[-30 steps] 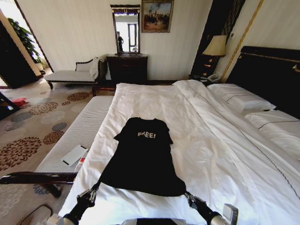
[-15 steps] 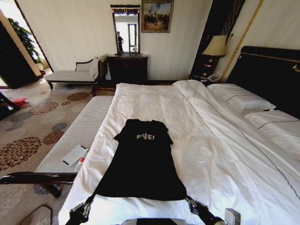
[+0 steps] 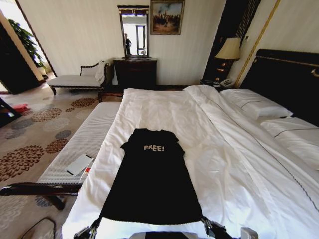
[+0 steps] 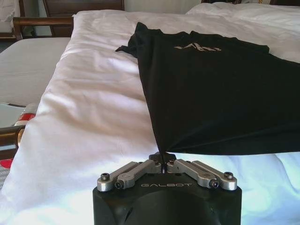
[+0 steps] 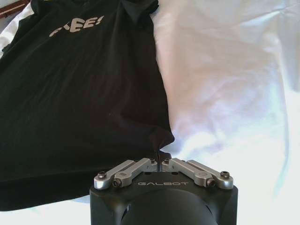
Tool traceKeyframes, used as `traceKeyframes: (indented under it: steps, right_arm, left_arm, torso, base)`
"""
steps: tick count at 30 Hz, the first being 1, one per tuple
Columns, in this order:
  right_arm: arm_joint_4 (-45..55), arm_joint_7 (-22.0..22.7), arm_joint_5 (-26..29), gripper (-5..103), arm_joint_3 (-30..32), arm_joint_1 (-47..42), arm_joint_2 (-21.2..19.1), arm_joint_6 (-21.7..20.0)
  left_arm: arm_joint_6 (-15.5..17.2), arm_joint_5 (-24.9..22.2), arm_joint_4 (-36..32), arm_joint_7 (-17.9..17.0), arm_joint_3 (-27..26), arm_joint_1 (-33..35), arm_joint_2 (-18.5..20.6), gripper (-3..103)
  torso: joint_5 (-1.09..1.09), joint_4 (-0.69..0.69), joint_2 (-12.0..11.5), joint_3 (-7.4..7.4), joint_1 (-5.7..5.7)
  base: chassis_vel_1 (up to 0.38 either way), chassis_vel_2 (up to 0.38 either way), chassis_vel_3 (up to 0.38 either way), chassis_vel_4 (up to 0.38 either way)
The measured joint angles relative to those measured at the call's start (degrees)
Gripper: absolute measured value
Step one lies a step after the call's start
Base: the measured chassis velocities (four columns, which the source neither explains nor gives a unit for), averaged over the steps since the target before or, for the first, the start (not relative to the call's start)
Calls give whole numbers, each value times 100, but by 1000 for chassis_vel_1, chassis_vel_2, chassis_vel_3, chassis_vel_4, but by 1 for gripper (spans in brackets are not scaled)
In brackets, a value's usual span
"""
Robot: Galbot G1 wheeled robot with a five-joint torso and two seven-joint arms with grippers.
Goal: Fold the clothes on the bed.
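The clothes are one black T-shirt [image 3: 152,179] with white "FREE!" lettering. It lies stretched flat, chest up, on the near part of the white bed [image 3: 224,164], with its collar pointing away from me. My left gripper [image 3: 92,231] is at the bed's near edge, shut on the shirt's left hem corner. The left wrist view shows that gripper [image 4: 163,165] pinching the T-shirt [image 4: 211,93] corner. My right gripper [image 3: 209,229] is shut on the right hem corner. In the right wrist view it [image 5: 159,161] holds a puckered bit of T-shirt [image 5: 84,93] fabric.
A grey padded bench [image 3: 84,134] runs along the bed's left side with a white flat object [image 3: 79,164] on it. A dark wooden rail [image 3: 40,189] lies at near left. Pillows [image 3: 259,107] and the dark headboard [image 3: 289,79] are at right. A dresser [image 3: 135,72] stands far back.
Both grippers have drawn back toward the bed's near edge with the hem corners. The shirt has slid toward me and its hem is now pulled wider and flatter.
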Motion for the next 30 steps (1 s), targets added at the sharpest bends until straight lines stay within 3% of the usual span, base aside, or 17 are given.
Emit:
traceKeyframes:
  steps: [2, 4, 6, 7, 8, 9, 10, 13, 15, 16, 18, 22, 24, 25, 28, 30]
  right_arm:
    - [0, 0, 13, -3, -14, 9, 18, 11]
    - [2, 0, 2, 1, -23, 5, 33, 25]
    - [34, -3, -40, 12, -31, -19, 65, 54]
    - [51, -5, -46, 12, -30, -27, 70, 57]
    - [91, -11, -55, 17, -17, -33, 75, 61]
    - [91, -11, -55, 17, -17, -33, 75, 61]
    - [103, -17, -59, 22, 0, -30, 80, 67]
    - [120, -32, -101, 38, 145, -33, 110, 124]
    - [132, -47, -50, 38, 215, -31, 101, 159]
    - [132, -48, 73, 44, 314, 17, 53, 182]
    - [132, -40, 217, 50, 418, 109, -22, 194]
    - [150, 34, 1008, 71, 854, 849, -495, 177]
    - [118, 52, 1253, 71, 932, 1108, -638, 156]
    - [46, 55, 1427, 77, 976, 1337, -761, 144]
    - [-302, -75, 1855, 93, 955, 2125, -1150, 144]
    - [-467, -133, 1963, 93, 883, 2409, -1273, 146]
  left_arm:
    - [6, -5, 29, -53, 2, -6, -1, 0]
    - [16, -37, 50, -101, 2, -19, -9, -2]
    - [37, -89, 89, -166, -29, -51, -50, 7]
    - [37, -89, 98, -173, -41, -56, -59, 7]
    - [32, -60, 123, -186, -60, -59, -73, 18]
    - [32, -60, 123, -186, -60, -59, -73, 18]
    - [23, -29, 137, -190, -61, -59, -74, 18]
    - [-21, 169, 195, -249, -1, -103, -94, 34]
    - [-68, 267, 216, -262, -9, -122, -122, 40]
    - [-107, 336, 226, -281, -35, -148, -163, 45]
    - [-115, 345, 206, -291, -63, -178, -203, 45]
    - [51, 53, -179, -334, -267, -556, -442, 67]
    - [122, -20, -248, -361, -323, -732, -518, 73]
    - [200, -77, -308, -381, -365, -928, -596, 73]
    - [424, -144, -419, -426, -409, -1536, -755, 88]
    - [506, -165, -445, -435, -392, -1741, -774, 94]
  torso:
    - [-1, -1, 0, 0, 0]
    - [0, -1, 0, 0, 0]
    - [0, 0, 0, 0, 0]
    - [0, 0, 0, 0, 0]
    - [-1, 0, 0, 0, 0]
    - [-1, 0, 0, 0, 0]
    - [-1, 0, 0, 0, 0]
    - [-2, -1, 0, 0, 0]
    - [-1, -2, 0, 0, 0]
    - [-1, -2, 0, 0, 0]
    - [-1, -2, 0, 0, 0]
    - [1, 0, 0, 1, -1]
    - [1, -1, 0, 1, 0]
    - [0, 0, 0, 1, 0]
    - [0, 0, 0, 2, 0]
    - [0, 0, 0, 2, 0]
  base:
    - [0, 0, 0, 0]
    - [0, 0, 0, 0]
    - [0, 0, 0, 0]
    - [0, 0, 0, 0]
    - [0, 0, 0, 0]
    - [0, 0, 0, 0]
    - [0, 0, 0, 0]
    - [0, 0, 0, 0]
    - [0, 0, 0, 0]
    - [0, 0, 0, 0]
    - [0, 0, 0, 0]
    - [0, 0, 0, 0]
    - [0, 0, 0, 0]
    - [0, 0, 0, 0]
    - [0, 0, 0, 0]
    - [0, 0, 0, 0]
